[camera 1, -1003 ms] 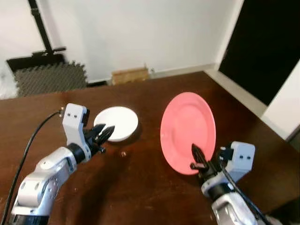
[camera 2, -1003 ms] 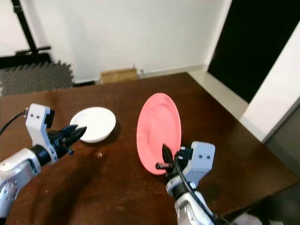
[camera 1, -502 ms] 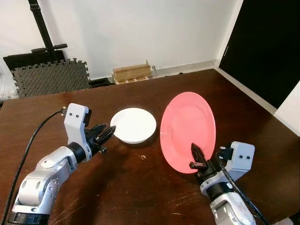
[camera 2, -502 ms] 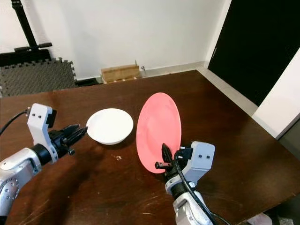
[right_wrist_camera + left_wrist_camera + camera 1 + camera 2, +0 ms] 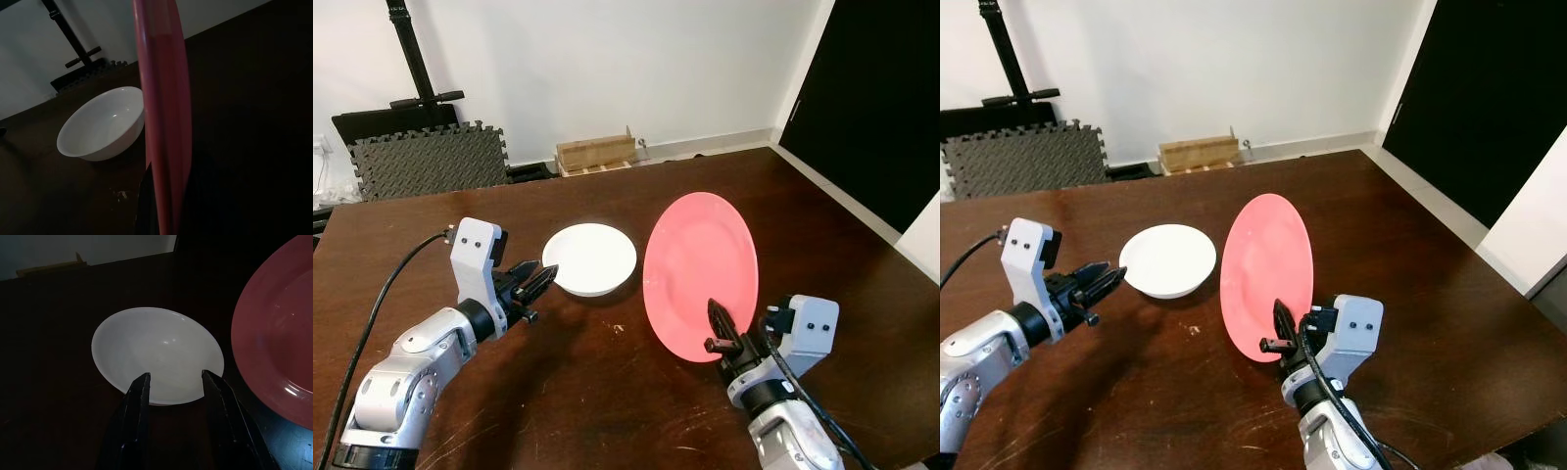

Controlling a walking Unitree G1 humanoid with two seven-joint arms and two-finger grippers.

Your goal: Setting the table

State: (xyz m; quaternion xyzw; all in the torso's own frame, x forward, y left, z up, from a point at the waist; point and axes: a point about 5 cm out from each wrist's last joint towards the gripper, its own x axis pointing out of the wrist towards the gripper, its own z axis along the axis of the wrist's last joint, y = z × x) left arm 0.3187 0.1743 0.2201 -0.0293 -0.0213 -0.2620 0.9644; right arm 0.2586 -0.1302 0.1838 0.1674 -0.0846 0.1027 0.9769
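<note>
1. View has shifted slightly since a second ago; white bowl itself unmoved on table.
2. Left gripper fingers apart, just short of bowl rim.
3. Right gripper stays clamped on upright pink plate; placement pending.

My left gripper is stretched forward over the table, fingers parted, tips just short of the white bowl. My right gripper points forward and is clamped on the near edge of the pink plate, holding it upright on edge.
</note>
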